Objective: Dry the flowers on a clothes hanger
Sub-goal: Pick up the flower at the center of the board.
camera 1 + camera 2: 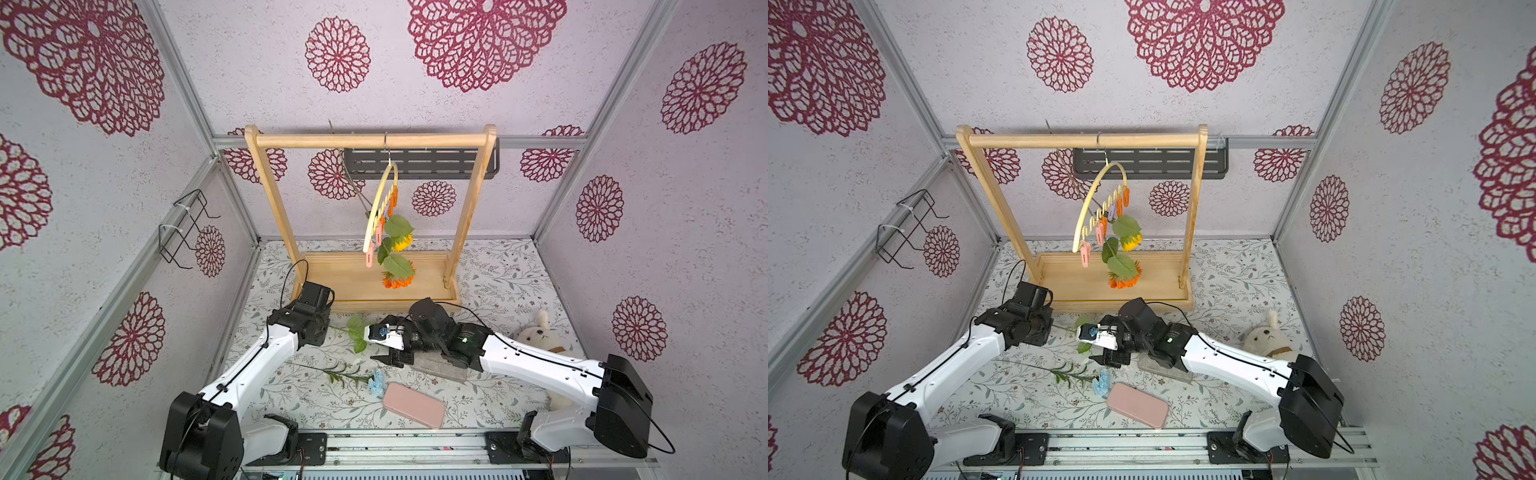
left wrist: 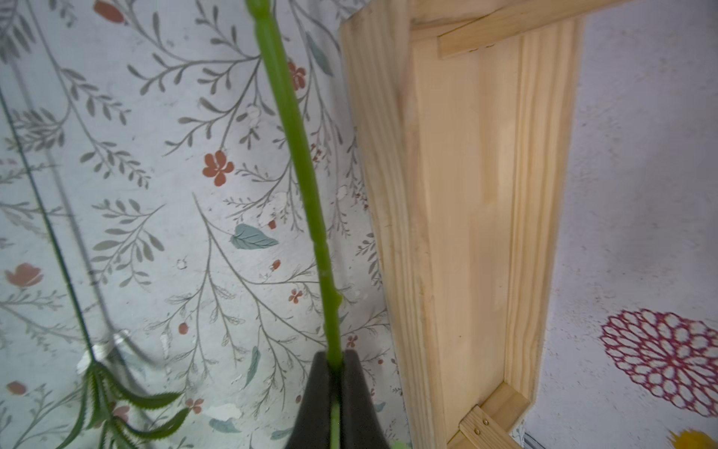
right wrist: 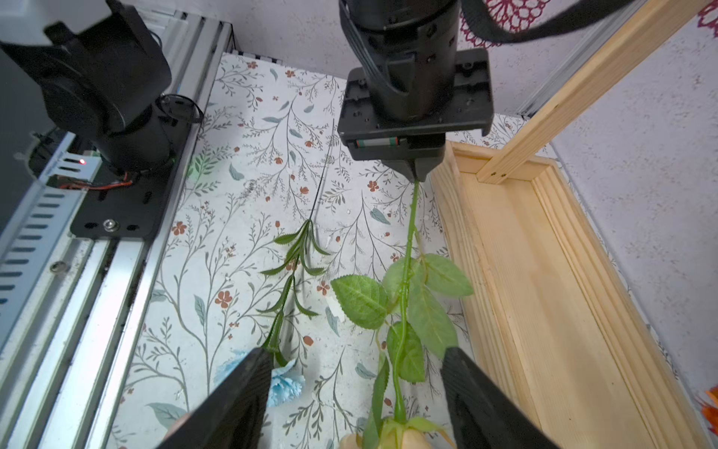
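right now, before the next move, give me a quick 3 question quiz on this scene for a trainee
1. True or false: the left fingers are shut on the rose stem.
2. How many flowers hang from the clothes hanger?
3. The blue flower lies: A on the table, B in the wooden tray, C clipped to the hanger.
Key: 1 true; 2 two, the sunflower and the orange bloom; 3 A.

Bench (image 1: 498,270): floral-print cover, five things on it.
Wooden rack (image 1: 353,291) base stands at the back. Light blue flower (image 1: 376,382) lies flat near the front, bloom just beside a pink case (image 1: 413,405). Grey slab (image 1: 440,368) sits mid-right, white plush toy (image 1: 536,334) far right.
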Controlling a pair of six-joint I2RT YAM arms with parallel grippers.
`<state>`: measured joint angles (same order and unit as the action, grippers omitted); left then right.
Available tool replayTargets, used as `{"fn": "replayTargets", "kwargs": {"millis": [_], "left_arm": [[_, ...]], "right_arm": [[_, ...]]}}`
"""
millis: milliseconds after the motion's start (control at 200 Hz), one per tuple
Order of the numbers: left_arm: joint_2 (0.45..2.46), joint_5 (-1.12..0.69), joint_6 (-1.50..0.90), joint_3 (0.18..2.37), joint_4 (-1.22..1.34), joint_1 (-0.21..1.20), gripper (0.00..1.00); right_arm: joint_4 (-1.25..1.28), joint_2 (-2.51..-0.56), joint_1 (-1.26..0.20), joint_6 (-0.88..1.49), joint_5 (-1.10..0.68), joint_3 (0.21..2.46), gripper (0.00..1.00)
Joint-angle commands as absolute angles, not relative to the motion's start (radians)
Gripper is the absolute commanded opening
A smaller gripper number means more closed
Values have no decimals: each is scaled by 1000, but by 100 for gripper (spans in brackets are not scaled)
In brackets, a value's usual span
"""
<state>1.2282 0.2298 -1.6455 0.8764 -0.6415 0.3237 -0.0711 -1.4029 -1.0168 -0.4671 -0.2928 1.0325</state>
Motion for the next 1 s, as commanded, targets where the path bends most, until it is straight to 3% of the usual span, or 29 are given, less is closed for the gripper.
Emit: {"fn": "replayTargets", "kwargs": {"millis": [0,165,435,765,901,996], "left_arm": [[1170,284,-1411,906,-457,332,0],[1080,204,-1200,903,-336,333,0],[987,134,-1189,821,-268,334,0],[985,-41,-1130,790,-149,337,0],[973,-86,-1101,794,-134,337,0],[964,-92,-1088,782,-128,337,0]], "right_arm": [[-63,-1411,-1009,-359,-322,1091,73],[-92,-1424,-987,-340,-317,1115,65],[-52,-1462,-983,-320,-397,1132,51],[53,-1488,-975,-266,-370,1144,34],[100,-1499,-973,-229,-316,1143,35],[114,-1489,-974,-222,-292,1147,46]]}}
